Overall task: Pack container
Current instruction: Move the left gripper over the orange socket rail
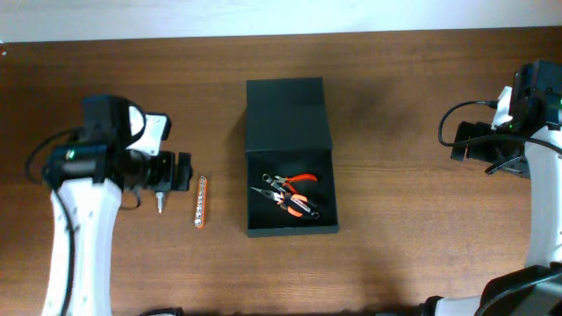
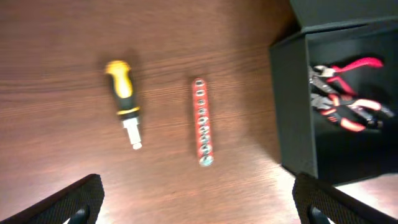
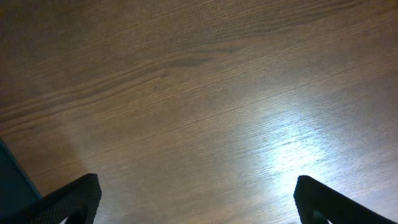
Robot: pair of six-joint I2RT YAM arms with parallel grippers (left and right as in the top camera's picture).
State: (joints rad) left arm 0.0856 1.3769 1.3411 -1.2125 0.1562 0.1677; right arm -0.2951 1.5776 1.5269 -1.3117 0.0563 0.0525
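The container (image 1: 291, 232) is a dark matte box at the table's middle, its flap lid (image 1: 288, 114) laid open toward the far side. Red-handled pliers (image 1: 294, 195) lie inside. The left wrist view shows the container's wall (image 2: 292, 112) and the pliers (image 2: 343, 93) too. A yellow-and-black stubby screwdriver (image 2: 124, 99) and a red socket rail (image 2: 201, 121) lie on the wood to the left of the box. My left gripper (image 2: 199, 208) is open and empty above them. My right gripper (image 3: 199, 205) is open and empty over bare wood at the far right.
The socket rail (image 1: 200, 201) lies between my left gripper (image 1: 180, 172) and the box; the screwdriver's tip (image 1: 160, 204) pokes out from under the gripper. My right gripper (image 1: 461, 145) is well to the right of the box. A dark edge (image 3: 9, 177) shows at the right wrist view's left.
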